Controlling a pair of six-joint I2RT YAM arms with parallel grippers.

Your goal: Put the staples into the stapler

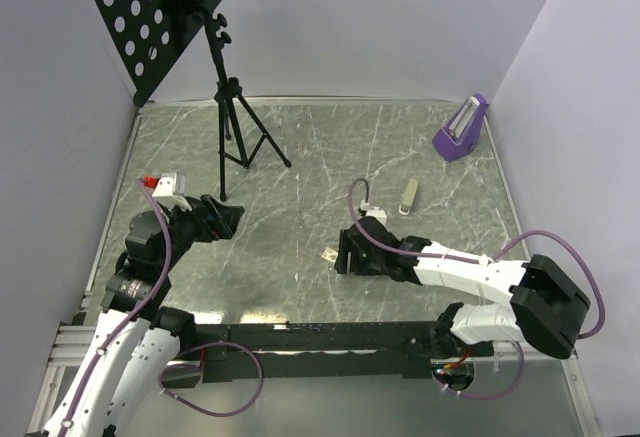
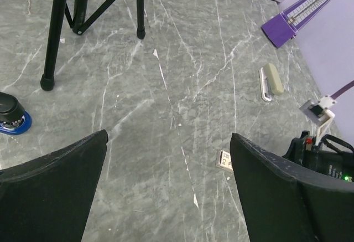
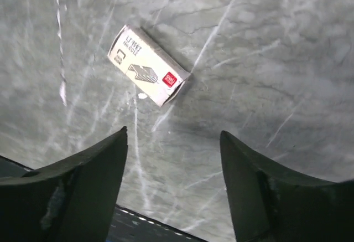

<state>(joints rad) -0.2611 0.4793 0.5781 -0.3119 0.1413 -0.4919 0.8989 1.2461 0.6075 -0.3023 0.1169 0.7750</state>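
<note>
- Left pincer (image 2: 168, 135): jaws spread wide, nothing held, above the left side of the surface (image 1: 300, 157).
- Staples box (image 3: 148, 66): lying flat on the surface, touched by nothing.
- Right pincer (image 3: 172, 133): jaws apart, empty, with the box just beyond its tips.
- Stapler (image 1: 408, 195): lying farther back, to the right.

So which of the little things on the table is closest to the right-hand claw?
The pale staple box with reddish print, just ahead of the right gripper; the stapler and purple metronome sit farther off.

Top view high, behind, looking down; wrist views low, close over table (image 3: 276, 59); all three seemingly share staple box (image 1: 328, 254).
</note>
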